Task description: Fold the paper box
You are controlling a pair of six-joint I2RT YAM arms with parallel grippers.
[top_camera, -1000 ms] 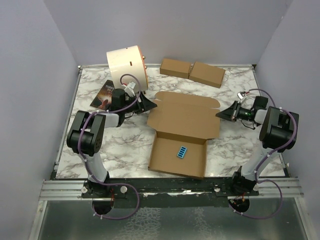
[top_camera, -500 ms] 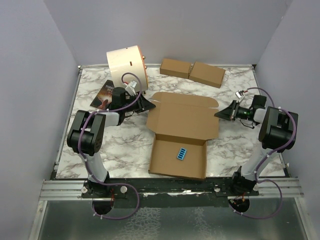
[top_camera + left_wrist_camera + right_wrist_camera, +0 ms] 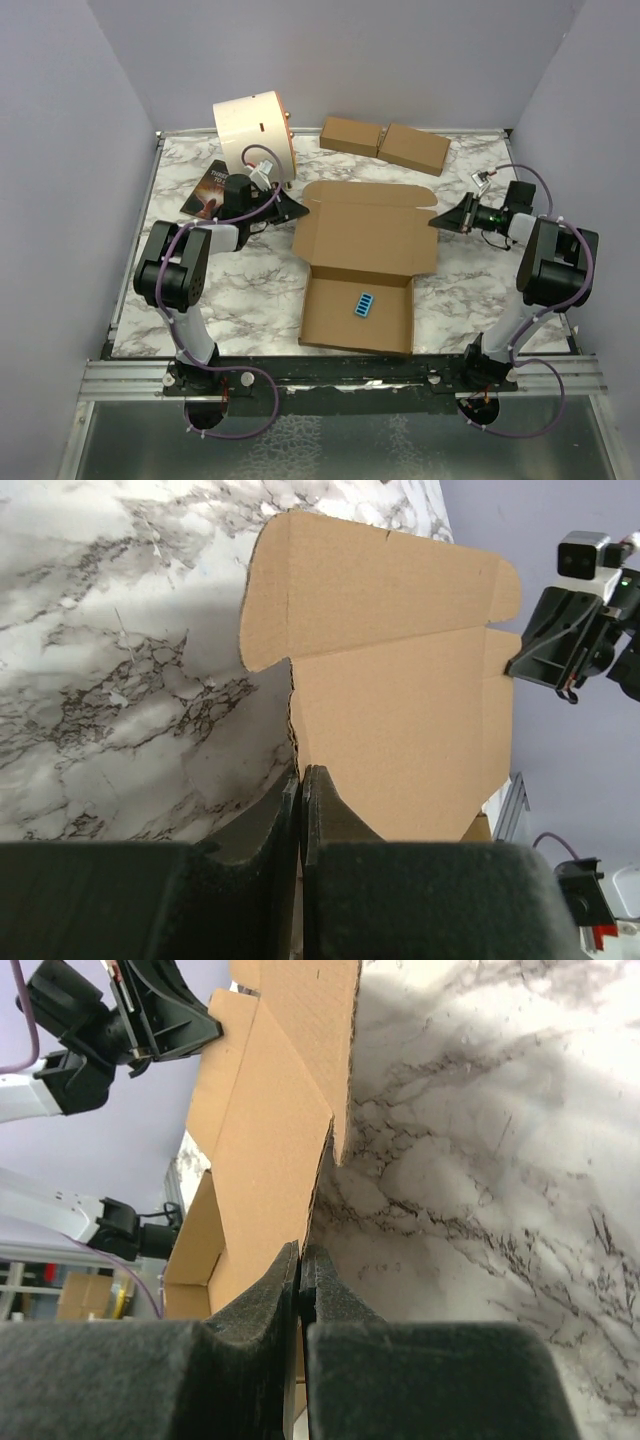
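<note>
Brown corrugated card, one piece: the paper box [image 3: 365, 245], a die-cut mailer, part assembled. I log it at the middle of the white marble table [image 3: 240, 300], between my two arms.

Orientation: the long axis runs near to far, from the arm bases toward the back wall. The tray end, with its side walls already up, points at the near edge. The lid panel and its round-eared closing flap point at the far wall. From overhead the lid appears raised off the table at a shallow tilt, though I cannot judge the angle well from above.

Tray contents: one small blue ribbed piece [image 3: 363, 304], lying on the tray floor near its middle.

Left gripper [image 3: 302, 211]: at the lid's left edge, just on the tray side of the flap's ear. The fingers are pressed together and the card's edge runs into the seam between them. I read that as a pinch on the lid.

Right gripper [image 3: 436, 223]: mirrored on the lid's right edge. The fingers are closed, and the card edge enters the seam the same way.

Also on the table:
- A cream cylindrical drum [image 3: 252, 130] at the far left.
- Two small closed brown boxes [image 3: 352, 135], side by side along the far edge and apart from the mailer.
- A dark printed card [image 3: 205, 188] beside the left arm.
</note>
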